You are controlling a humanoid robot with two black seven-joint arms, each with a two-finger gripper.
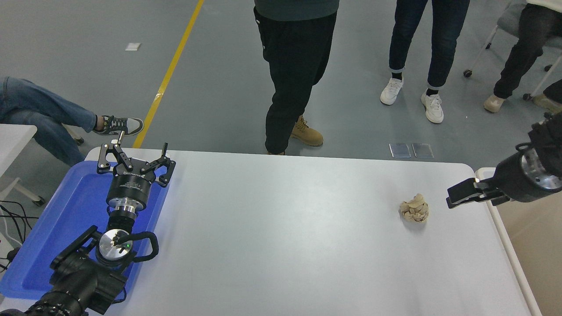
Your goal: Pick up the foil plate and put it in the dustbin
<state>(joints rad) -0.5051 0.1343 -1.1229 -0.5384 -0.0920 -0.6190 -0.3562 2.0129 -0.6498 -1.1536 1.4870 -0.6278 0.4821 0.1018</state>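
The foil plate is not in view anywhere on the table. The dustbin stands off the table's right end, with a white rim and a beige inside. My right gripper reaches in from the right edge and hovers over the table's right end. It is just left of the bin's far corner and a little right of a crumpled tan paper ball. It carries nothing that I can see. My left gripper is parked open over the blue tray at the left.
Several people stand or sit beyond the table's far edge; one in black trousers and tan boots is close to it. A second white table corner is at the far left.
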